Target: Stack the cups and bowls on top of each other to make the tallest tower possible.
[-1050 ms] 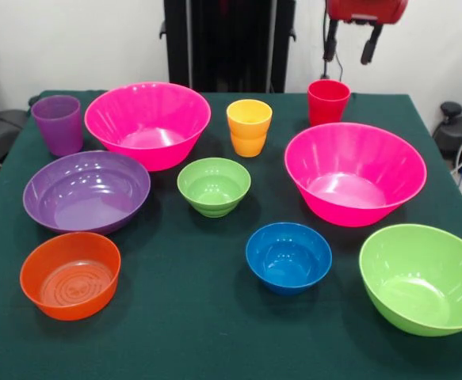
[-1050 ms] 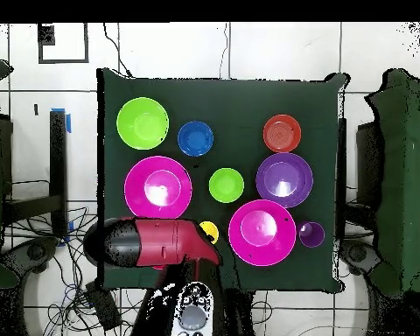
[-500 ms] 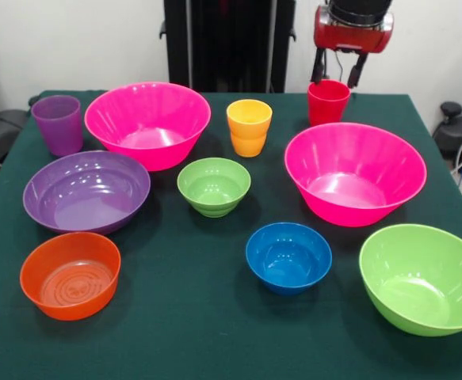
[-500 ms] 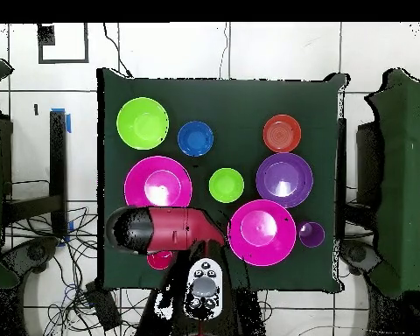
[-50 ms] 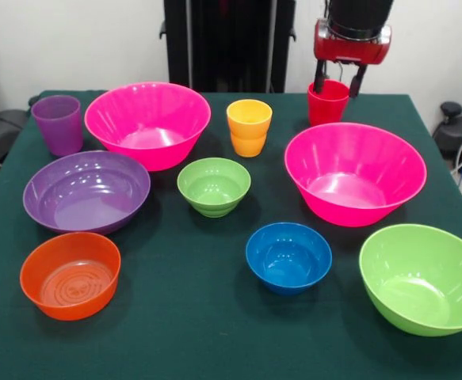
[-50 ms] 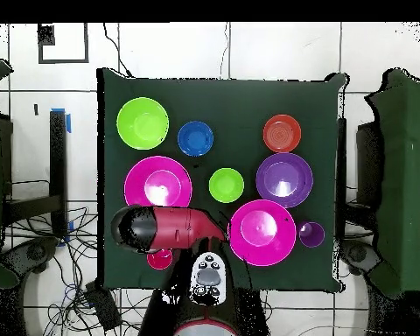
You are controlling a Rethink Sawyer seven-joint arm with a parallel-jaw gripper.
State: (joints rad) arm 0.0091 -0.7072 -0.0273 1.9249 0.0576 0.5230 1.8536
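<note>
Front view: small tapered red cup upright between spread fingers

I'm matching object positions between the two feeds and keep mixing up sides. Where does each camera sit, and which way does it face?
Front view: sits across the table, facing the robot; the tool comes down from above, fingers open either side of the red cup.
Overhead view: sits above, looking straight down, robot base at the bottom; the red arm covers the yellow cup.
Shared: the same table, cups and bowls, turned half round, so the lime green bowl swaps sides.
</note>
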